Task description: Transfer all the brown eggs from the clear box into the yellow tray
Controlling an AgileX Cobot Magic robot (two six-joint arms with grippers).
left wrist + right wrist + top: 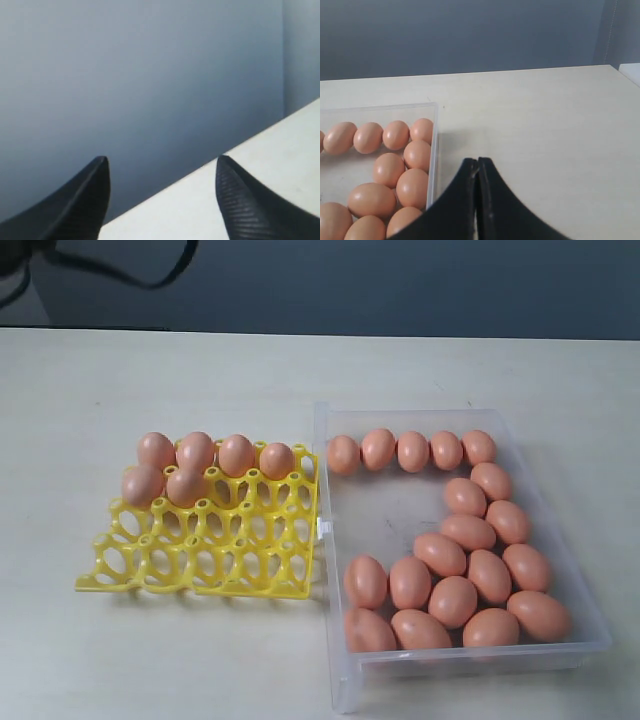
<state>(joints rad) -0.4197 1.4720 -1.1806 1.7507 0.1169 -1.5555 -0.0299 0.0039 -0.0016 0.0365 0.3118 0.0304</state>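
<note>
The yellow tray [232,562] lies left of the clear box [322,490]. Several brown eggs [195,452] fill the tray's far cups. Several more brown eggs [452,600] lie in the box along its far, right and near sides. Neither gripper shows in the exterior view. My left gripper [162,165] is open with nothing between its black fingertips, and it faces the table's edge and the wall. My right gripper [478,162] is shut and empty over bare table, just outside the clear box's wall [433,150], with brown eggs [412,187] beyond that wall.
Both containers sit on a pale tabletop [480,370]. Behind it is a dark grey-blue wall [400,280]. A black cable [150,278] hangs at the upper left of the exterior view. The tray's near cups hold nothing.
</note>
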